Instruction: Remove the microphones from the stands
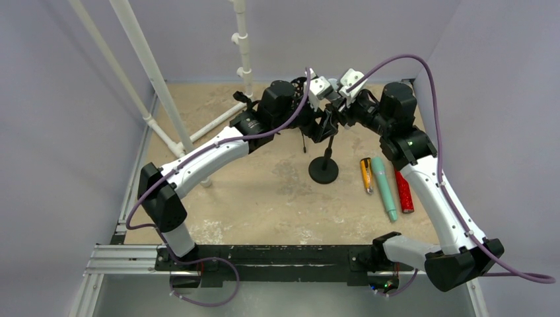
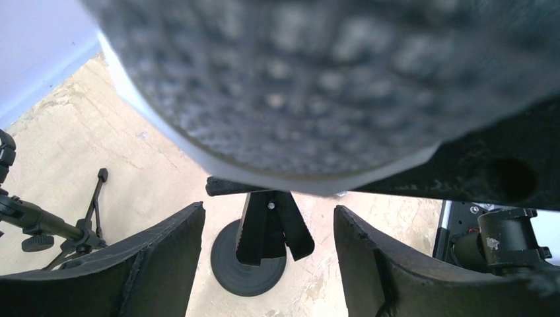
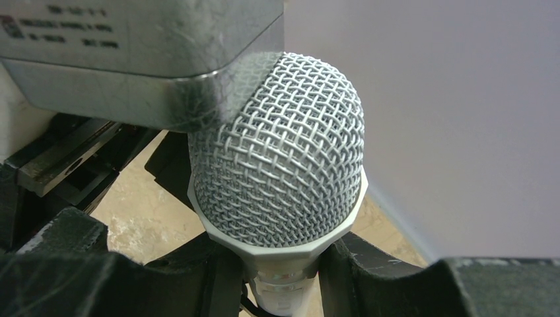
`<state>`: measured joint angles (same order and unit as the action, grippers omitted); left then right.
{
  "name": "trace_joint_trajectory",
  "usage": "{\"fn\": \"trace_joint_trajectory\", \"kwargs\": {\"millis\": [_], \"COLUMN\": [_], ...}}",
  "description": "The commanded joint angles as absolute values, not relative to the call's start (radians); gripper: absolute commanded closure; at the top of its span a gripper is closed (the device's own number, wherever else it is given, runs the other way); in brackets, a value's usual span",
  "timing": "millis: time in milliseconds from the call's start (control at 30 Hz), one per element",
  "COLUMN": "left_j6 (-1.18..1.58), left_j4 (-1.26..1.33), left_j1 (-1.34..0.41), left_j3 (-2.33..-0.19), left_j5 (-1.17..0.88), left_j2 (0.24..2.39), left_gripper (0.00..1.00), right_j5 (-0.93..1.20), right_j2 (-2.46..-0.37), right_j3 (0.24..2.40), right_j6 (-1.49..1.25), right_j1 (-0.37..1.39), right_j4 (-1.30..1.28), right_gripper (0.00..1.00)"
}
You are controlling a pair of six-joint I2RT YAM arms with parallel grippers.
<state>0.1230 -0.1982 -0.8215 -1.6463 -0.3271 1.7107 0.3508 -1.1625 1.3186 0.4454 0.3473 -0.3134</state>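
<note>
Clamping the silver mesh-headed microphone [image 3: 277, 152] above the black round-based stand [image 2: 224, 264]

We see our right gripper [image 3: 277, 267] closed on the microphone's white neck, the mesh head just above its fingers. Our left gripper [image 2: 267, 221] has its fingers apart, the head close over them and the stand's base below, between them.

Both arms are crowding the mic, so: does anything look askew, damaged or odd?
Nothing looks spilled or damaged; the stand sits flat on its base. One oddity: the microphone grille is so close to the left wrist camera that it blurs and fills most of that view, above the open left gripper.
</note>
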Motion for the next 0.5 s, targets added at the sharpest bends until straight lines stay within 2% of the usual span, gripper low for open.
{"fn": "trace_joint_trajectory", "kwargs": {"millis": [0, 467], "left_j6": [0.154, 0.169], "left_j4": [-0.191, -0.197], "left_j1": [-0.828, -0.827], "left_j3": [-1.626, -1.600], "left_j5": [-0.360, -0.349], "left_j2": [1.705, 1.670], "left_gripper": [0.31, 0.21], "right_j5": [0.352, 0.353], "right_j2": [-1.149, -1.147], "right_j3": [1.311, 1.309], "right_j6": [0.402, 0.399], "right_j1": [0.346, 0.345], "right_j4": [-0.310, -0.308], "right_gripper": [0.98, 0.99]}}
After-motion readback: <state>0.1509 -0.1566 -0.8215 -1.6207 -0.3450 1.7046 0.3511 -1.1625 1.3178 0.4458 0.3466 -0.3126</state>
